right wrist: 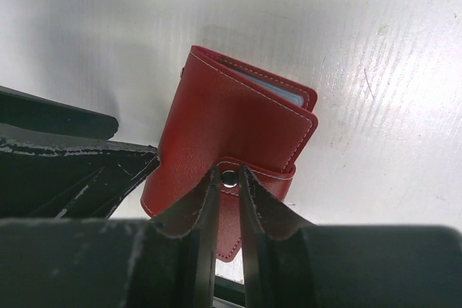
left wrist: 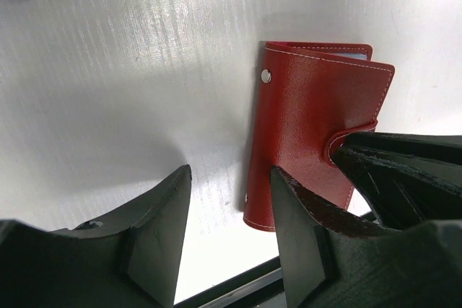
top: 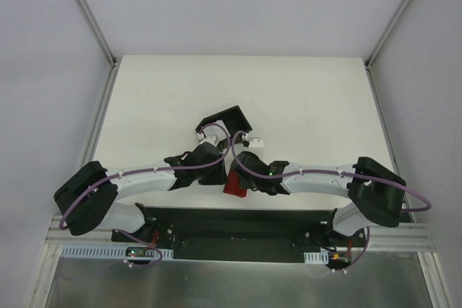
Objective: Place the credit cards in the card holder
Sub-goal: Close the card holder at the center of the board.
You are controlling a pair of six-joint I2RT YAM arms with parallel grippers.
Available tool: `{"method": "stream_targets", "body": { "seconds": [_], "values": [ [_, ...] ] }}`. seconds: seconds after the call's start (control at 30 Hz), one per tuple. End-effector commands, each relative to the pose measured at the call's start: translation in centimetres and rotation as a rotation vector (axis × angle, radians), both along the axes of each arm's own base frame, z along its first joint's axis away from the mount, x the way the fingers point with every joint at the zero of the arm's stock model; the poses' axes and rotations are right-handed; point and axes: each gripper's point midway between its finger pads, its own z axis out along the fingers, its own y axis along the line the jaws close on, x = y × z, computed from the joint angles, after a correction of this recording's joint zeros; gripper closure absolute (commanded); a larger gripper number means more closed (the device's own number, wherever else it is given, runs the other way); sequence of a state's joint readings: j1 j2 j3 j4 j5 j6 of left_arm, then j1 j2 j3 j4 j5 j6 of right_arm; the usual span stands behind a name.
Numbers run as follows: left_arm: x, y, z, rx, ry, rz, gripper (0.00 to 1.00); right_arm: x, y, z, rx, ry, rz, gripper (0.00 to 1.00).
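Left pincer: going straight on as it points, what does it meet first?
The left pincer likely meets bare table between its open fingers; one finger may clip the card holder's edge. Depth unclear.

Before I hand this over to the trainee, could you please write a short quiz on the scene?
1. True or false: the card holder lies spread flat open on the table.
2. Which pinch its snap tab? A left jaws, B right jaws, C neither.
3. Fill in: the left jaws stand ___.
Key: 1 false, it is folded; 2 B; 3 open.
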State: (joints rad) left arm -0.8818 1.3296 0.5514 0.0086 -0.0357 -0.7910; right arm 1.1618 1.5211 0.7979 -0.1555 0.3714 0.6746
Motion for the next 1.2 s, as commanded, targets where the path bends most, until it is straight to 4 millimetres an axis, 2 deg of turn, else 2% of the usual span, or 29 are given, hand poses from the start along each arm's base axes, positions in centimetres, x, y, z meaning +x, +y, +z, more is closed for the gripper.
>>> {"method": "stream_targets", "body": {
  "seconds": [0.0,0.2,0.57,1.17],
  "values": [
    [0.3,-0.1,0.3,0.012,-0.003,-0.02,0.53,-1.2,-0.9,-0.4,-0.033,0.041,0.041,0.83],
    [0.2,0.0,0.3,0.014,-0.005,-0.029,0.53,-1.5,-1.3,-1.0,-0.078,0.061,0.05,0.91],
    [0.1,0.0,0.1,0.02,0.0,-0.03,0.53,-4.6,-3.4,-3.7,-0.305,0.117,0.097,0.92],
    [0.0,0.2,-0.3,0.029,0.01,-0.028,0.53,-5.2,-5.7,-5.4,-0.423,0.126,0.091,0.92]
  ]
}}
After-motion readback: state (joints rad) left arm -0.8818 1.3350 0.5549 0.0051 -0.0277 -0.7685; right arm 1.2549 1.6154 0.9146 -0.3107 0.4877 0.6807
